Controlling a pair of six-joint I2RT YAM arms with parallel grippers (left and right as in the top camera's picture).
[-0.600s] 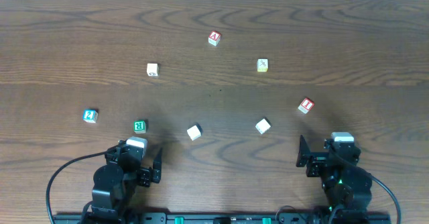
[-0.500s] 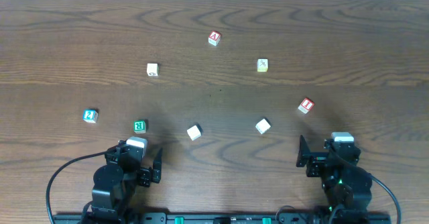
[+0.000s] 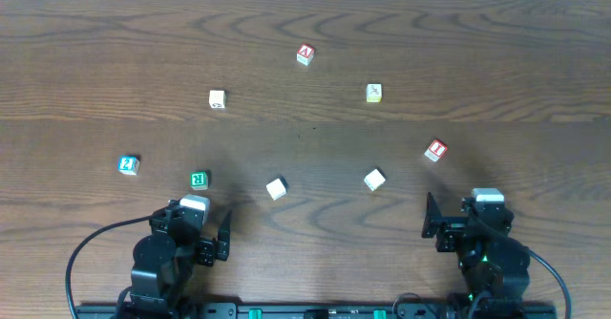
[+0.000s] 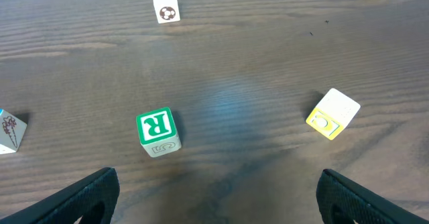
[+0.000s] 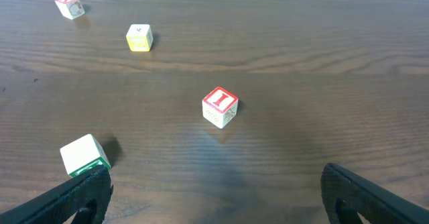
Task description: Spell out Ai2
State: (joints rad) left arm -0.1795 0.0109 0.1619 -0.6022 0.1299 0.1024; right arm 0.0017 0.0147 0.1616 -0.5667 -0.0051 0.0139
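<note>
The red "A" block [image 3: 305,54] lies far back at centre, also in the right wrist view [image 5: 69,5]. The red "I" block [image 3: 435,150] lies at the right, ahead of my right gripper [image 5: 216,207]. The blue "2" block [image 3: 128,164] lies at the left; only its edge shows in the left wrist view [image 4: 10,131]. My left gripper [image 3: 212,242] and my right gripper [image 3: 440,225] rest near the front edge, both open and empty. In the left wrist view my left gripper [image 4: 218,204] has bare table between its fingers.
A green "R" block [image 3: 199,179] [image 4: 158,130], a white block [image 3: 217,98] [image 4: 165,6], a white-yellow block [image 3: 276,187] [image 4: 333,113], a white-green block [image 3: 374,179] [image 5: 85,155] and a yellow block [image 3: 373,92] [image 5: 139,37] lie scattered on the wooden table [image 3: 305,128].
</note>
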